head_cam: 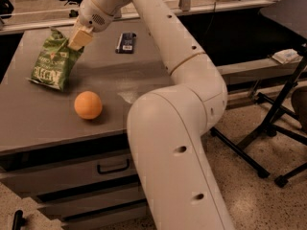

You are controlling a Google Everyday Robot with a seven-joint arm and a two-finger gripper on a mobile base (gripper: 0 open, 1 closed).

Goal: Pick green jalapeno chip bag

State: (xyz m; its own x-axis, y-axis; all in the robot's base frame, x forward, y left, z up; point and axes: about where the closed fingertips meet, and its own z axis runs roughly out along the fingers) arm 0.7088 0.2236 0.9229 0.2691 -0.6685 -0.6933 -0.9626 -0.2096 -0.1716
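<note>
The green jalapeno chip bag [52, 66] is at the far left of the grey counter [38, 123]. It stands tilted, with its top end raised and its bottom edge low against the counter surface. The pale lettering on it is too blurred to read from here. The hand [79, 38] is at the bag's upper right corner, its tan fingers [81, 34] pressed together on the crinkled top edge, pinching the bag. The white arm [163, 37] sweeps back from the hand across the counter and bends down into a thick segment in the foreground.

An orange [88, 105] sits on the counter nearer the front edge, just right of the bag and apart from it. A small flat black object [126, 42] lies farther back, to the right of the hand. Grey drawers [72, 171] sit below the counter. Black stand legs [268, 123] spread on the speckled floor at the right.
</note>
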